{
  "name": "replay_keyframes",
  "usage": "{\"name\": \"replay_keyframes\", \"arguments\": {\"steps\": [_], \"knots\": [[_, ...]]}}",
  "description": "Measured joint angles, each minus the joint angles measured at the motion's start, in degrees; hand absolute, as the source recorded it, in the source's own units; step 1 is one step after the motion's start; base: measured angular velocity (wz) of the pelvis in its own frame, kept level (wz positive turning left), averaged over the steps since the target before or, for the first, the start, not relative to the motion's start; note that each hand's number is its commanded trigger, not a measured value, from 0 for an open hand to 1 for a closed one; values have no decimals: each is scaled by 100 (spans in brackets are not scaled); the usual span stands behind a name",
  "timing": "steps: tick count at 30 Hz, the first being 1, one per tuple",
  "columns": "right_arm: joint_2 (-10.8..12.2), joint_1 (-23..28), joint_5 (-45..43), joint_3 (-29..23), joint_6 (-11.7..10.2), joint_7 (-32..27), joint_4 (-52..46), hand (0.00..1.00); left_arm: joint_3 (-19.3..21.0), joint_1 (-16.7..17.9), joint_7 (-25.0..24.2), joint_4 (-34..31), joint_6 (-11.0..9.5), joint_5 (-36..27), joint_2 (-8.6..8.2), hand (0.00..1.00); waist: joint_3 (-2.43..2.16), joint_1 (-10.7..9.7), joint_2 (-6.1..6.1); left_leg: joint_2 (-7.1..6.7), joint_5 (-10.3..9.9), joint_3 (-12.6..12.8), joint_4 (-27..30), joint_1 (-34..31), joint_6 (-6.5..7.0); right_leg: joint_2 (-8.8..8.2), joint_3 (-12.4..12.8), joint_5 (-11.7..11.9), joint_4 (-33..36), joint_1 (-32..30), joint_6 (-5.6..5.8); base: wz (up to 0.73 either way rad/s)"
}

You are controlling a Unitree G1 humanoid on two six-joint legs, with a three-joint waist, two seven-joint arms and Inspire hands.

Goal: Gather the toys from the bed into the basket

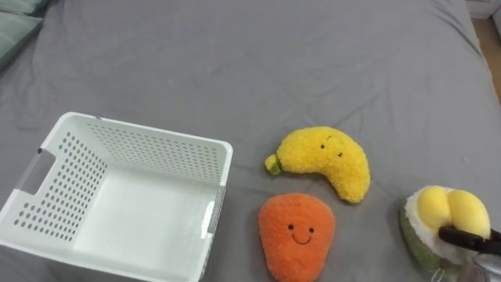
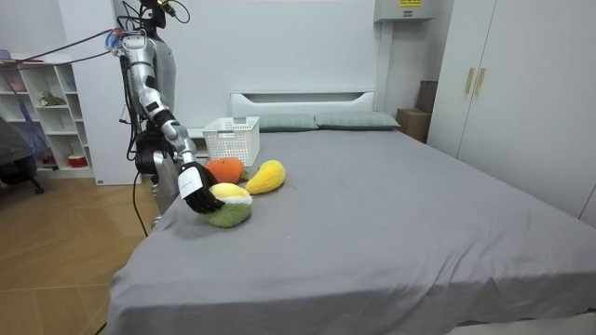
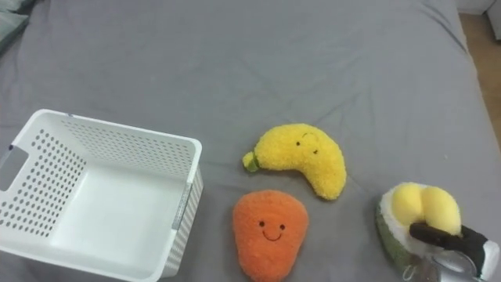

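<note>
While standing at the bed's long side, at the room view's left, reaches the right hand [image 3: 463, 249] down towards the mattress edge.

Surface: wide bed under a smooth grey sheet [image 1: 313, 63], flat, faintly creased. At the head end, white headboard [image 2: 303, 98] and grey-green pillows [image 2: 321, 121] laid side by side. Around: white open shelf unit [image 2: 37, 112] at the room view's left, pale wardrobe doors [image 2: 503, 74] at its right, wooden plank floor [image 2: 65, 251] below.

On the sheet, towards the robot's left: white perforated plastic basket [image 1: 156, 153], upright, open top, bare white bottom showing.

Just right of the basket, apart from its wall: orange carrot-shaped plush toy [image 1: 296, 233] with a stitched smile, lying flat. Farther from the robot and close by, not touching: yellow banana-shaped plush toy [image 1: 329, 160] with a small green stem and a face.

Well to the right of both, near the bed's edge: round green plush toy with a yellow two-lobed middle [image 1: 442, 207], resting on the sheet. Dark fingers [image 1: 470, 237] closing on its near rim, one laid across the yellow part; not yet clamped on that toy.

Between the green toy and the basket: the carrot, directly on the line.
</note>
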Motion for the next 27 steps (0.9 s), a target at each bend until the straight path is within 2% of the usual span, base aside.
{"name": "replay_keyframes", "arguments": {"steps": [8, 12, 17, 21, 27], "knots": [[-1, -103, -148, 124, -24, 127, 32, 100, -59, -52, -41, 2, -147, -272, 6, 0, 2, 7, -60, -4, 6, 13, -29, 6, 1, -2, 17, 0, 1, -20, -1, 0], [-1, -93, -213, 173, -25, 180, 12, 100, -48, -50, -34, -20, -207, -485, 25, 0, 11, 37, -160, -8, 41, 38, -99, 32, -2, -9, 45, 0, -6, -44, -1, -2], [-1, -65, -481, 173, -25, 256, -84, 100, 11, -42, 7, -7, -280, -502, 33, 0, -5, 96, -253, -5, 42, 68, -109, 77, -3, -9, 72, 0, -7, -5, -1, -3], [5, 143, -818, 175, -22, 293, -637, 100, 10, -38, 92, 21, -372, -596, 32, 0, -8, 128, -252, -5, 42, 87, -151, 199, -2, -5, 100, 1, -8, 95, 0, -2], [25, 390, -1065, 342, -21, 443, -1655, 100, 12, -38, 95, 96, -367, -599, 16, 0, -22, 127, -219, 2, 43, 144, -214, 395, -2, -4, 143, 1, -11, 240, 0, -5]]}}
